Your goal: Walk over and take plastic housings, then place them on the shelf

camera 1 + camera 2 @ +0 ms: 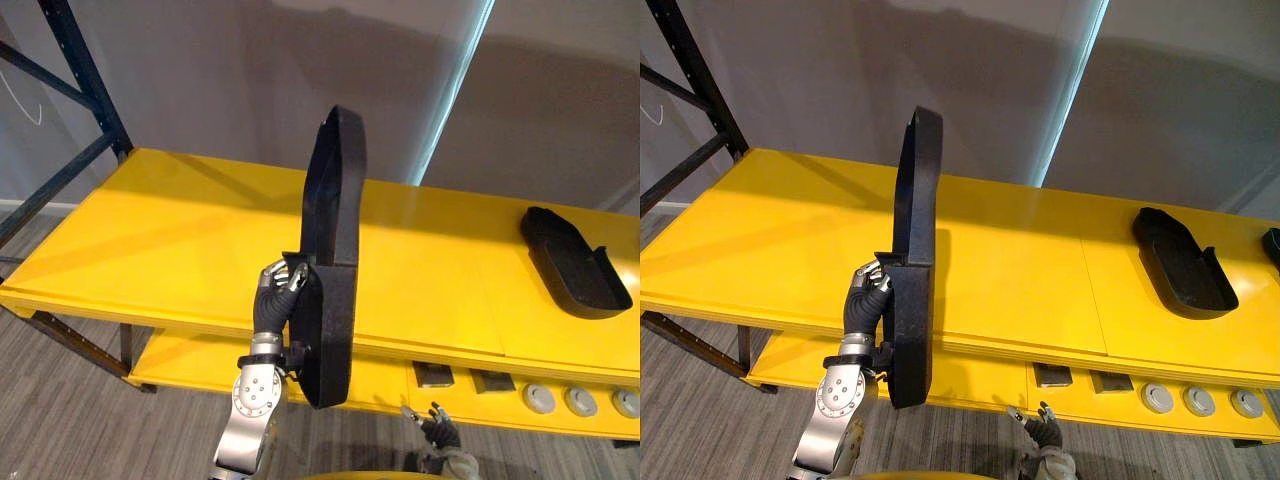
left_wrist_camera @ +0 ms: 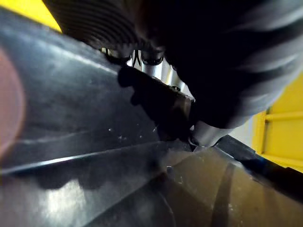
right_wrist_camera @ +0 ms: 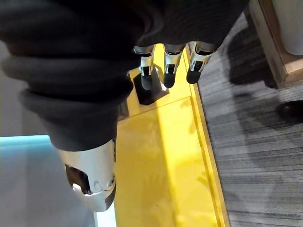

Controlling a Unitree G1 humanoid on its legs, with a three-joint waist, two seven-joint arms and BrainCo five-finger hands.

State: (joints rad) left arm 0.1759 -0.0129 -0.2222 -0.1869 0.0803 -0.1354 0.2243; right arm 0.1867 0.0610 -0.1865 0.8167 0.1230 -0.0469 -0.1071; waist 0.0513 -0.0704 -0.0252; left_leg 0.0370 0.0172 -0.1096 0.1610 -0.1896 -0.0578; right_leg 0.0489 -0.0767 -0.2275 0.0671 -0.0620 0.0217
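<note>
Held upright, long black plastic housing point(image 1: 335, 250) sits clamped in the left hand point(image 1: 282, 288), fingers apparently curled round its edge. Beyond the hand lies the flat yellow shelf point(image 1: 170, 230): tip it flat before release. Right hand point(image 3: 171, 60) hangs slack.

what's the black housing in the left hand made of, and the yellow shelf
The housing in the left hand looks like moulded black plastic, matte with a faint sheen: thin curved walls, raised rim. The shelf has a smooth glossy yellow top, probably painted metal or laminate; it mirrors light.
</note>
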